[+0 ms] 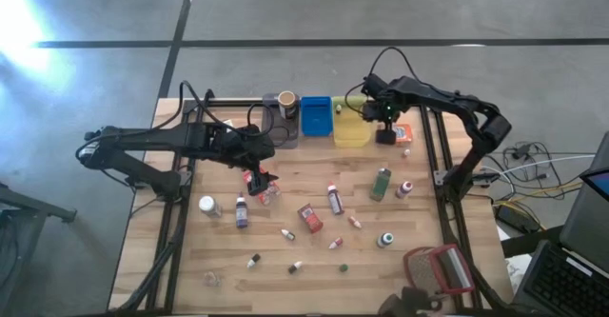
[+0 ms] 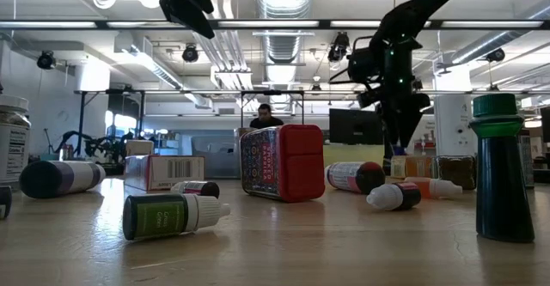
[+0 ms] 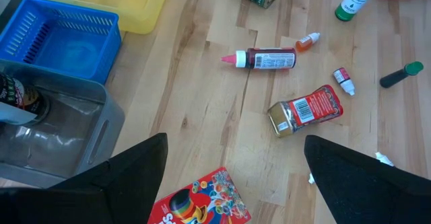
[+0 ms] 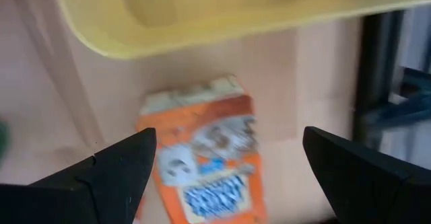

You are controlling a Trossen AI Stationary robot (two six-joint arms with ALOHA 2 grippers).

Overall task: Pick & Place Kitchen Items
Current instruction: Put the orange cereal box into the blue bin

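Small kitchen items lie scattered on the wooden table: a pink-capped bottle (image 3: pixel 262 58), a red jar on its side (image 3: pixel 306 109), a green bottle (image 1: pixel 381 182) and tiny dropper bottles (image 2: pixel 172 215). My left gripper (image 3: pixel 236 143) hangs open over a red picture packet (image 3: pixel 202 200) lying flat left of the table's middle (image 1: pixel 259 186). My right gripper (image 4: pixel 229 136) points down, open, above an orange box (image 4: pixel 202 157) that lies flat beside the yellow bin (image 4: pixel 202 9) at the far right (image 1: pixel 404 131). Neither gripper holds anything.
A grey bin (image 3: pixel 47 130) holding a jar, a blue bin (image 3: pixel 64 39) and the yellow bin (image 1: pixel 350 131) stand in a row along the far edge. A red-framed mesh object (image 1: pixel 440 267) sits at the near right corner. Black frame rails (image 1: pixel 428 150) run along the table's sides.
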